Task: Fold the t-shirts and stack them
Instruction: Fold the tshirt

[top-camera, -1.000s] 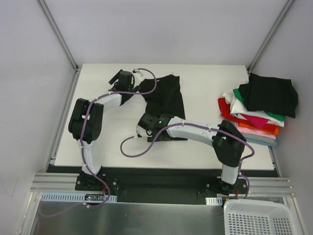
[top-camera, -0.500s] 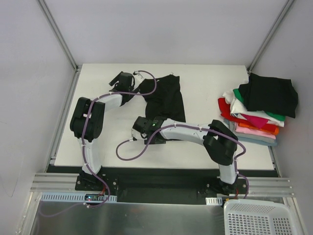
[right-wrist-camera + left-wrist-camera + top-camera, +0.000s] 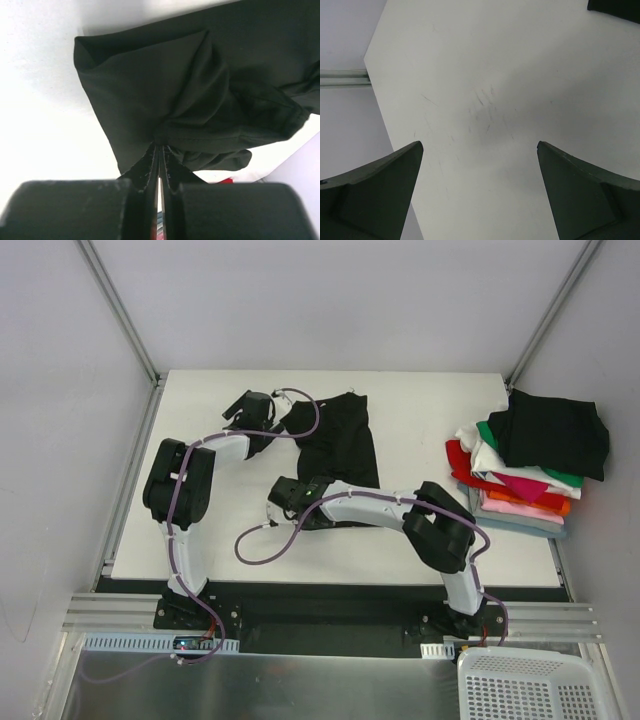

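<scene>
A black t-shirt (image 3: 340, 440) lies crumpled lengthwise on the white table (image 3: 420, 410), back centre. My right gripper (image 3: 312, 512) sits low at the shirt's near end. In the right wrist view (image 3: 159, 150) its jaws are pressed together on a bunched fold of the black cloth (image 3: 165, 85). My left gripper (image 3: 240, 405) hovers beside the shirt's far left corner, wide open over bare table (image 3: 479, 145). Only a black cloth corner (image 3: 620, 7) shows at the top right of that view. A pile of folded t-shirts (image 3: 520, 490) stands at the table's right edge, a black one (image 3: 555, 430) on top.
A white plastic basket (image 3: 530, 685) sits off the table at the bottom right. Metal frame posts (image 3: 120, 310) rise at the back corners. The table's left edge (image 3: 375, 85) runs close to the left gripper. A purple cable (image 3: 262, 545) loops under the right wrist.
The right wrist slid left along the shirt's near end and its jaws closed on the black cloth. The left arm has hardly moved.
</scene>
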